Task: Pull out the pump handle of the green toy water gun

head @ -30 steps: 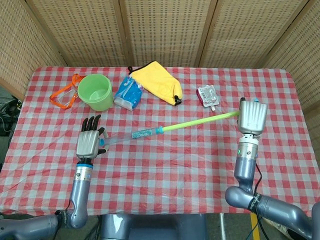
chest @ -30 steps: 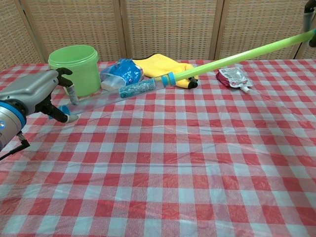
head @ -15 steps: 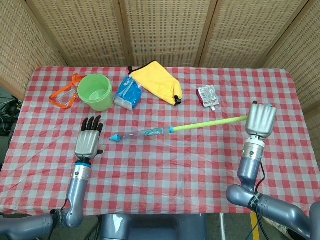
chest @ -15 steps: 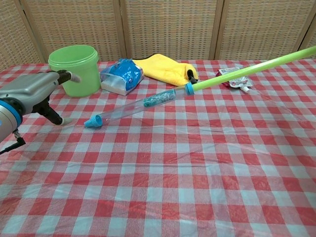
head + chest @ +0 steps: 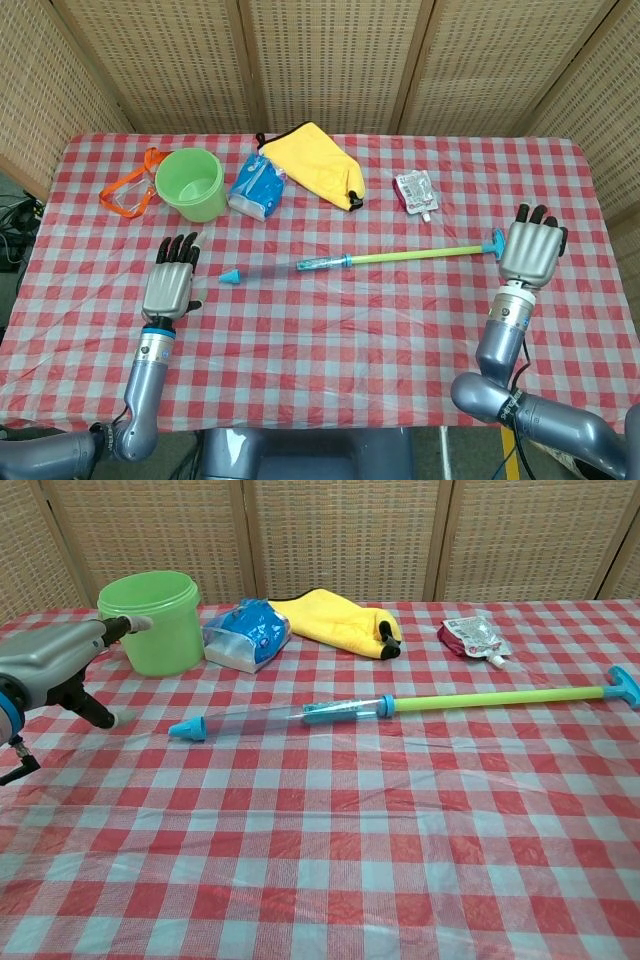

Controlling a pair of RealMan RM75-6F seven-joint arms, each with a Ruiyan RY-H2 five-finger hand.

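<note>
1. The green toy water gun (image 5: 360, 260) lies flat on the surface (image 5: 330, 340), which carries a red-and-white checked cloth. It runs roughly left to right across the middle.
2. The clear barrel (image 5: 260, 718) ends in a blue nozzle (image 5: 229, 275) on the left. The green pump handle (image 5: 495, 697) is drawn out to the right and ends in a blue T-grip (image 5: 495, 243).
3. The left hand (image 5: 170, 285) sits palm-down above the surface, left of the nozzle and apart from it. Its fingers are spread and hold nothing.
4. The right hand (image 5: 530, 250) sits just beside the T-grip. Its fingers are extended and hold nothing. It does not touch the T-grip.
5. Along the far side of the surface, from left to right: orange-framed goggles (image 5: 127, 190), a green bucket (image 5: 190, 184), a blue packet (image 5: 257, 185), a yellow bag (image 5: 315, 163) and a small red-and-white pouch (image 5: 416, 192).
6. The blue packet lies just beside the green bucket. The small red-and-white pouch lies well apart from the yellow bag.
</note>
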